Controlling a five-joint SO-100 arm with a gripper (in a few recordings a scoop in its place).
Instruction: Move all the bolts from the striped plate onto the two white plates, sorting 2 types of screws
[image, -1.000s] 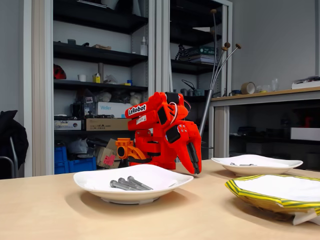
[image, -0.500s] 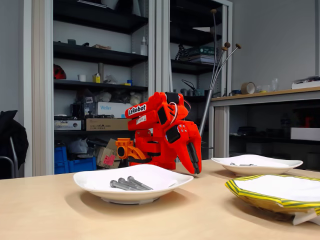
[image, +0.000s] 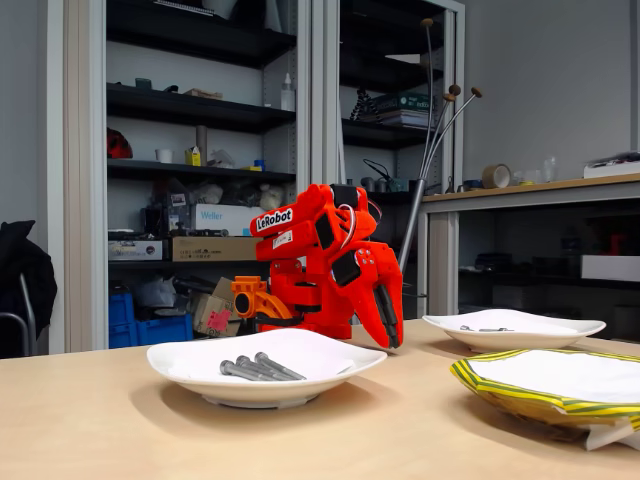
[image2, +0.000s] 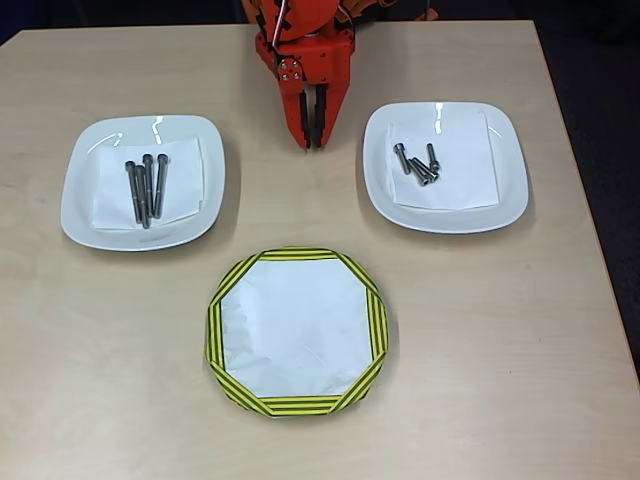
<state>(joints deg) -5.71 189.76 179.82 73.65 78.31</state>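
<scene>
- Fixed view: the red arm (image: 325, 262) sits folded at the far side of the wooden table (image: 100, 430), its gripper (image: 388, 335) pointed down with the tips at or just above the tabletop.
- Jaws appear drawn together with nothing between them.
- Near white plate (image: 265, 368), left of centre, carries long bolts (image: 255, 369) lying side by side.
- Far white plate (image: 513, 329), at right, holds short bolts (image: 480, 328), small and indistinct at this range.
- Striped plate (image: 548, 390), at near right, shows a white inside with no bolts on it.
- Shelving (image: 190, 130) with boxes and a counter (image: 530, 188) stand behind the table.
- Overhead view: gripper (image2: 312, 135) lies between the two white plates, near the table's top edge, fingers clenched and holding nothing.
- Left white plate (image2: 85, 205) has four long bolts (image2: 146, 188) roughly parallel on a paper sheet.
- Right white plate (image2: 505, 195) has about four short bolts (image2: 417, 166) clustered on its paper.
- Striped plate (image2: 215, 330) sits below centre, apart from both white plates, lined with white paper, bare of bolts.
</scene>
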